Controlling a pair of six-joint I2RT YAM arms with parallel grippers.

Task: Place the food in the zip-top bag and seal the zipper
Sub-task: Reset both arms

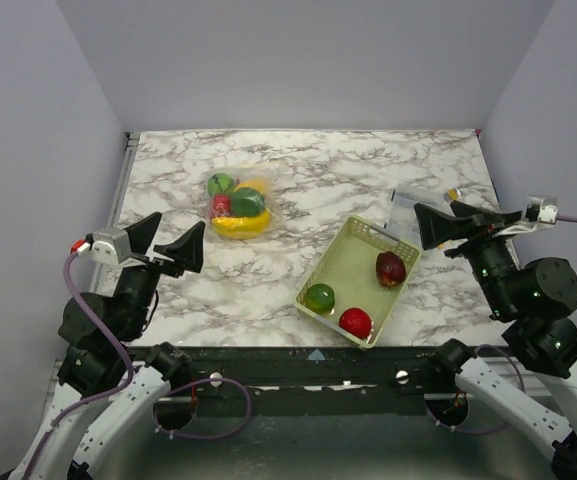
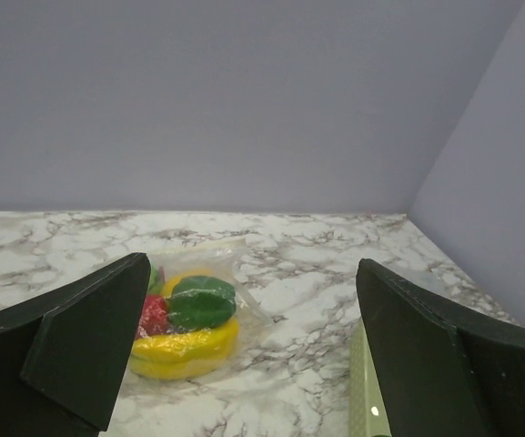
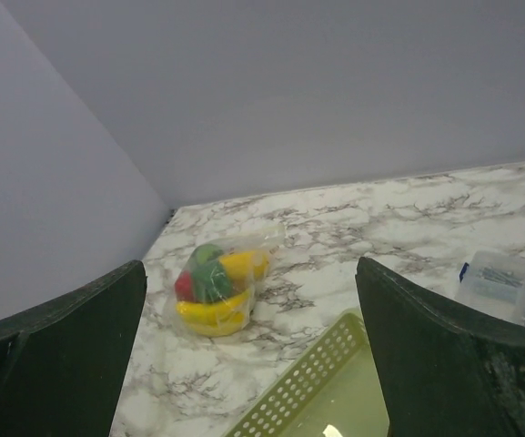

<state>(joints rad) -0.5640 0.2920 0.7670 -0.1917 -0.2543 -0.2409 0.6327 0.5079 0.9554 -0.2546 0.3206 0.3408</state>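
Both on the move, the left gripper [image 1: 173,243] and right gripper [image 1: 446,222] hover spread and empty, well apart from the zip-top bag [image 1: 265,197], which lies mid-left on the table [image 1: 418,160], clear, crinkled and bulging with bananas [image 1: 240,227] and green and red pieces [image 1: 222,185], while three fruits [image 1: 355,322] sit in the basket [image 1: 368,232].

One bag [image 1: 265,214], basket [image 1: 370,233], box [image 1: 409,206], three loose fruits [image 1: 355,322]

A: Left arm?
B: Your left gripper [image 1: 171,240] hung raised over its own side, jaws wide apart, holding nothing.
A: Right?
B: Your right gripper [image 1: 438,212] was likewise raised, jaws spread, elbow folded.
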